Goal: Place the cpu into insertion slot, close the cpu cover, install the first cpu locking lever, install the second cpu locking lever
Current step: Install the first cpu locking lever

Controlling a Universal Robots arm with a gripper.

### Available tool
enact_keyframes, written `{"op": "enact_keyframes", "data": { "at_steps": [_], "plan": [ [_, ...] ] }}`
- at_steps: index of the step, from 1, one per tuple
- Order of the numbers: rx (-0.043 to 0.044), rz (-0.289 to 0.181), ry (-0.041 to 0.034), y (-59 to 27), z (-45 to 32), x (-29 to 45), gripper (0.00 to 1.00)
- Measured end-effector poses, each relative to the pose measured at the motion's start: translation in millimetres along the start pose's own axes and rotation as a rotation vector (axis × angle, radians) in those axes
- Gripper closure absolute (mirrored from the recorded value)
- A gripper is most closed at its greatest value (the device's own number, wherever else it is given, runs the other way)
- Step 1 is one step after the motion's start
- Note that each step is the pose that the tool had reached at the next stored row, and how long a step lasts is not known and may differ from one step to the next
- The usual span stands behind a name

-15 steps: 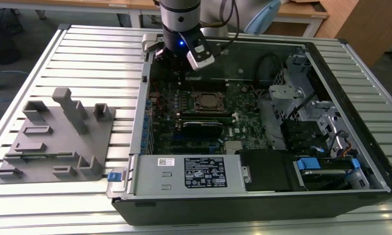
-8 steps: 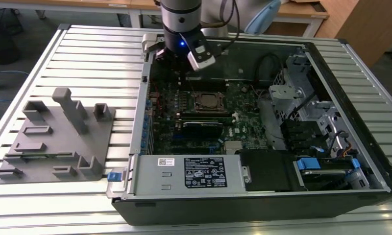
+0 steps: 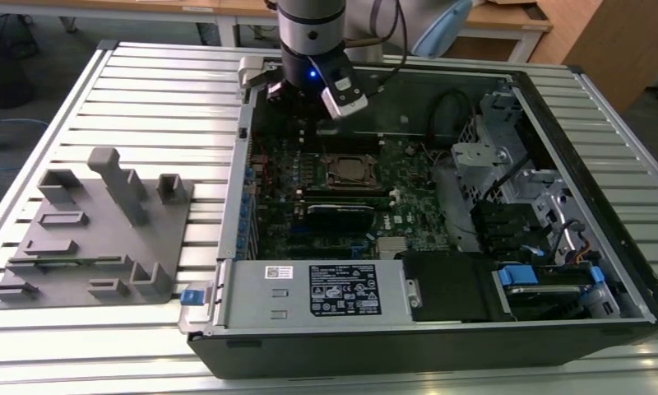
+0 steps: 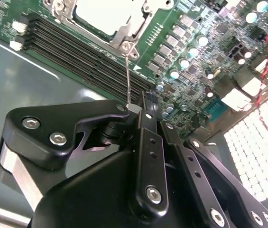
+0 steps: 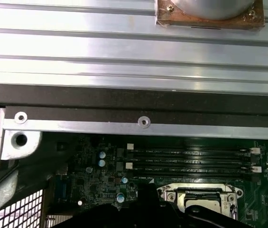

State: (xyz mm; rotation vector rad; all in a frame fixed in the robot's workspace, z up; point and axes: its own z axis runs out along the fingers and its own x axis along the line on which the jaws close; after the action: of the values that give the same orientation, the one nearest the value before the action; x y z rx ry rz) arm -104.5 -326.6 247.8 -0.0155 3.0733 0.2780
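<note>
Ribbed aluminium tabletop (image 3: 142,90) is carrying an open black computer case (image 3: 592,206), with a grey plastic fixture plate with upright posts (image 3: 99,230) lying just beside it on the exterior view's left. Inside the case, a green circuit board (image 4: 195,57) is lying flat, and a silver metal box with a white label (image 3: 307,292) is sitting along the near wall. Robot arm (image 3: 305,37) is hanging over the far part of the case. Small square insertion slot with a thin silvery rim (image 3: 329,169) is sitting mid-board, and the flat square cpu with a dull silver-grey metal top (image 4: 103,14) is lying in it. Thin silvery metal cpu cover frame (image 4: 126,32) is lying down around the cpu, whose top is showing through the window. Long narrow black memory slots (image 4: 77,52) are running just beside the slot. Black end effector (image 4: 138,105) is hovering near the slot with its fingers drawn together. A thin silvery wire locking lever (image 4: 129,76) is rising from a screw at the cover's corner and running up to the fingertips, touching there; cannot tell whether it is being pinched. Red-and-black twisted wires (image 4: 266,61) are trailing along the board's edge, well apart from the slot.
</note>
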Motion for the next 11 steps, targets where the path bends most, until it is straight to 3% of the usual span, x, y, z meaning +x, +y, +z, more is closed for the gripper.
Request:
{"op": "enact_keyframes", "data": {
  "at_steps": [11],
  "plan": [
    [-0.0001, 0.0, 0.0, -0.6, 1.5, -17.2, 0.89]
  ]
}}
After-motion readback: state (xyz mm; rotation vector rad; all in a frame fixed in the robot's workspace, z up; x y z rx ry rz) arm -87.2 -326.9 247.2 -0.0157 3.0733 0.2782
